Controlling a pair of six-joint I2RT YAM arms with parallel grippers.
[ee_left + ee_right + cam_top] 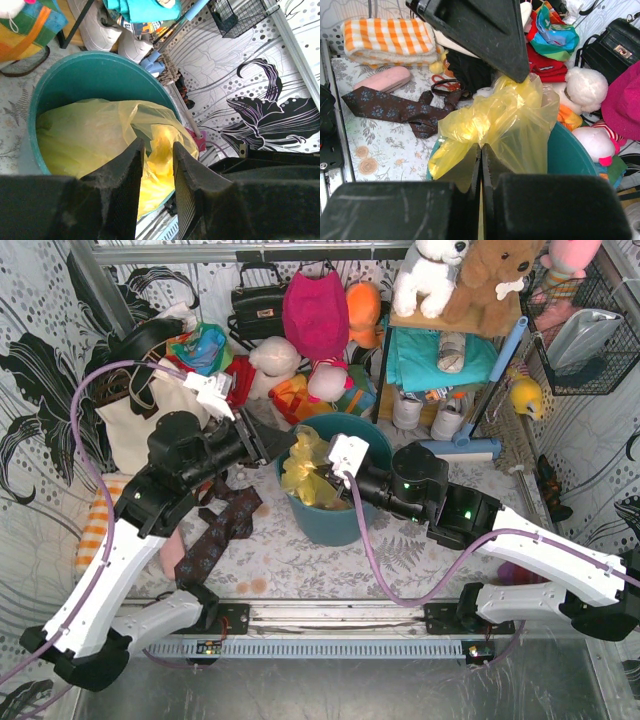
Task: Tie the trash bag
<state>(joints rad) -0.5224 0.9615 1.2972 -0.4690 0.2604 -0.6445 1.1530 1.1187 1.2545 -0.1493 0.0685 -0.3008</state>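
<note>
The trash bag (303, 472) is thin yellow-green plastic sitting in the teal bin (345, 525) at the table's middle, its top pulled up above the rim. My right gripper (326, 478) reaches in from the right. In the right wrist view it (481, 148) is shut on a gathered fold of the bag (505, 112). My left gripper (281, 444) hovers at the bin's left rim. In the left wrist view it (157, 151) is open, with a raised flap of the bag (90, 135) showing in the gap. The left finger (485, 30) touches the bag's top.
A dark patterned tie (215, 532) and an orange checked cloth (95, 528) lie left of the bin. A cream tote bag (135, 425), a black handbag (258, 305), plush toys and a shelf crowd the back. A wire basket (585, 335) hangs at the right.
</note>
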